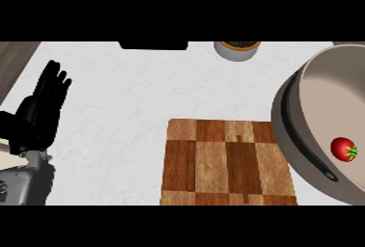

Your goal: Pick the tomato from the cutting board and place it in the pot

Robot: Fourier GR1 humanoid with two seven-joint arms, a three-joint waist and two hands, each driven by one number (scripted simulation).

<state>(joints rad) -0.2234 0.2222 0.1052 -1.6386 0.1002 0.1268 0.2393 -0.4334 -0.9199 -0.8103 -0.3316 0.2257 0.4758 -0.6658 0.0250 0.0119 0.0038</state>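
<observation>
Tomato (343,148) lies inside pot (324,87), far right of left hand (39,113) | left hand open, fingers straight up, holding nothing | cutting board (227,164) sits between hand and pot | right hand unseen

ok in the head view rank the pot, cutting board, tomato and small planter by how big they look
1. pot, though cut off at the right edge
2. cutting board
3. small planter, partly cropped at the top
4. tomato, inside the pot
</observation>
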